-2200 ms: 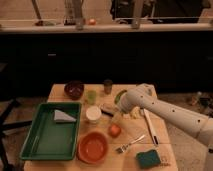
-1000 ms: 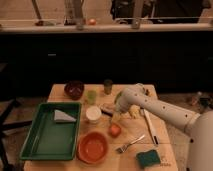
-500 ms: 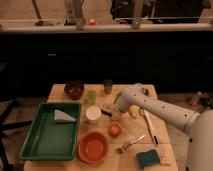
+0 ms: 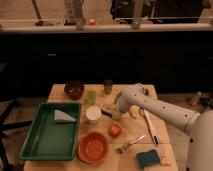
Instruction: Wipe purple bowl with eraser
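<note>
The purple bowl (image 4: 75, 89) is small, round and dark, and stands at the table's back left. The white arm reaches in from the right. My gripper (image 4: 116, 111) is low over the table's middle, well to the right of the bowl and in front of it. A small block with a lighter face, the eraser (image 4: 106, 109), lies on the table at the gripper's left tip. I cannot tell whether the gripper holds it.
A green tray (image 4: 35, 147) with a grey cloth (image 4: 62, 116) is at the front left. Around the gripper are an orange bowl (image 4: 93, 147), white cup (image 4: 93, 114), green cup (image 4: 91, 96), tan cup (image 4: 108, 86) and orange fruit (image 4: 115, 130). A fork (image 4: 130, 143) and teal sponge (image 4: 149, 158) lie front right.
The arm has lowered the gripper toward the table's middle by the eraser. Over the last second it has barely moved. The objects stay put.
</note>
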Available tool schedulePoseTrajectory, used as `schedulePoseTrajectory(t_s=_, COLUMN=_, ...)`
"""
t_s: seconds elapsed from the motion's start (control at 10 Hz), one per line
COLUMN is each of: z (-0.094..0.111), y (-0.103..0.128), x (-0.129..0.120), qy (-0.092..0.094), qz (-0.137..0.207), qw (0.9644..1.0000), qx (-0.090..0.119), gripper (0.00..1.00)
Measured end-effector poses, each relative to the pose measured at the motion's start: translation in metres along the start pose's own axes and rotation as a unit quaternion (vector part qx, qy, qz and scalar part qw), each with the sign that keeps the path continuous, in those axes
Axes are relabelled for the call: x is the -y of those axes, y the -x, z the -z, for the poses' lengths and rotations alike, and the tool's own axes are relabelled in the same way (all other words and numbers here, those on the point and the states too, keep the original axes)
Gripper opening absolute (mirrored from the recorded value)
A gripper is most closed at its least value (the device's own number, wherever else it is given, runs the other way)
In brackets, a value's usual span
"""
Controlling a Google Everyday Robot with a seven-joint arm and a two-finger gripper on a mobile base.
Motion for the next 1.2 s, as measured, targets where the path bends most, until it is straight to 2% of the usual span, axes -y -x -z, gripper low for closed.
schedulePoseTrajectory(t_s=0.1, z=0.006, y=-0.007, x=-0.003, qy=-0.003, qz=0.001, qw=1.0000, qx=-0.004, gripper=0.00)
schedulePoseTrajectory(t_s=0.2, z=0.021, y=-0.013, x=-0.006, qy=-0.013, qz=0.002, qw=0.9999, qx=-0.001, gripper=0.00)
schedulePoseTrajectory(t_s=0.4, z=0.068, y=-0.036, x=-0.012, qy=-0.035, qz=0.002, qw=0.9994, qx=0.008, gripper=0.00)
schedulePoseTrajectory(t_s=0.6, z=0.133, y=-0.056, x=-0.016, qy=-0.061, qz=0.004, qw=0.9979, qx=0.023, gripper=0.00)
schedulePoseTrajectory(t_s=0.7, z=0.160, y=-0.055, x=-0.020, qy=-0.073, qz=0.009, qw=0.9968, qx=0.032, gripper=0.00)
schedulePoseTrajectory(t_s=0.9, z=0.199, y=-0.054, x=-0.029, qy=-0.094, qz=0.020, qw=0.9940, qx=0.052, gripper=0.00)
schedulePoseTrajectory(t_s=1.0, z=0.211, y=-0.047, x=-0.033, qy=-0.103, qz=0.032, qw=0.9924, qx=0.060, gripper=0.00)
schedulePoseTrajectory(t_s=1.2, z=0.216, y=-0.027, x=-0.040, qy=-0.109, qz=0.054, qw=0.9901, qx=0.071, gripper=0.00)
